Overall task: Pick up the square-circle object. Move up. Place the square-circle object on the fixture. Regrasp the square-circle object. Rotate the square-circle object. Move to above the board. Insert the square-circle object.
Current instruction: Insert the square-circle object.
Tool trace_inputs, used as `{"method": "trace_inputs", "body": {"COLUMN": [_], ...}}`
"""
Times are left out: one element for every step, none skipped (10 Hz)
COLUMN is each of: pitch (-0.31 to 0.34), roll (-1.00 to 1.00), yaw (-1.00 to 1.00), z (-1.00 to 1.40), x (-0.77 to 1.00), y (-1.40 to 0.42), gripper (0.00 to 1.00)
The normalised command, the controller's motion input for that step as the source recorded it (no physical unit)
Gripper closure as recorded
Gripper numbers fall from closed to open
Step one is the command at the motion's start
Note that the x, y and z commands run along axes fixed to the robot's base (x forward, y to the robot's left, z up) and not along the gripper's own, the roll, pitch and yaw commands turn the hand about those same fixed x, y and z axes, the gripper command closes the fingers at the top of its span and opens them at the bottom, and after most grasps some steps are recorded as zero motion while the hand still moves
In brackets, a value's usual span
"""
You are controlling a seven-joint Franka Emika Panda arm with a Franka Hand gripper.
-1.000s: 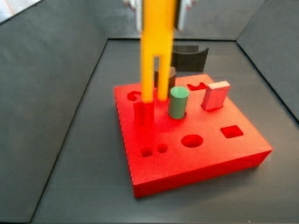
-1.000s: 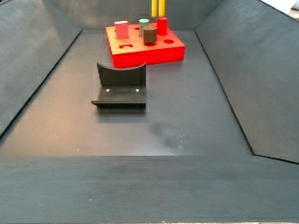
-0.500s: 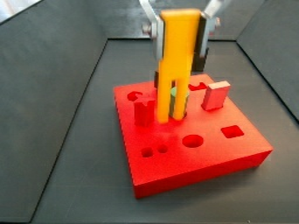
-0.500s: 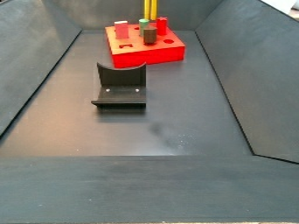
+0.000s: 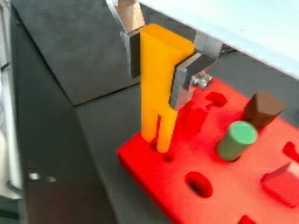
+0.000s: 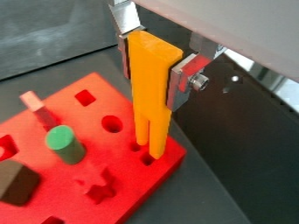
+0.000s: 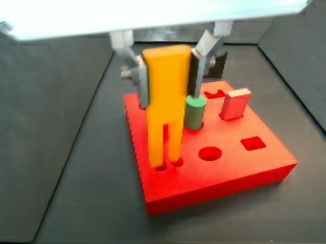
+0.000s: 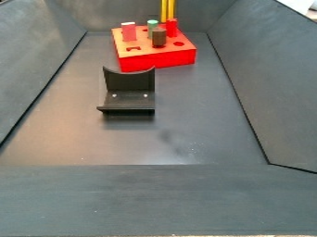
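Square-circle object [image 7: 163, 105] upright in gripper [image 7: 167, 69], tip just above board [image 7: 235, 176] hole

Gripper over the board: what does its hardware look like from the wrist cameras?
The gripper, above the red board, has two flat silver metal fingers. One carries a bracket fixed with a round screw. A pale housing sits above them. No cables or markings are visible.

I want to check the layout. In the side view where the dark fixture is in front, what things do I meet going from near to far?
Fixture → red board → yellow square-circle object, held upright at the board's far side; the gripper itself is not in view there.
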Motion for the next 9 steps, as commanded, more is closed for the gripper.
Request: {"method": "trace_inputs", "body": {"pitch": [0.0,0.043,0.06,0.037,0.027,0.034,0.021,0.0,0.0], "roll": [0.05,0.14,0.2,0.23,0.14,0.08,0.06,0.06,0.0], "yaw": [-0.17,-0.1,-0.04,0.0,-0.05,-0.16,-0.15,-0.05,-0.01], "z": [-0.18,-0.23,-0.25,-0.21,-0.14,-0.08,-0.06,-0.09,-0.11], "x": [0.35,0.6,0.49,0.17,0.0,-0.06,-0.05,-0.2,-0.15], "y": [-0.2,0.0,0.03,0.14,0.14,0.2,0.21,0.19,0.06], "gripper": [1.0,1.0,1.0,1.0,1.0,1.0,1.0,1.0,1.0]}}
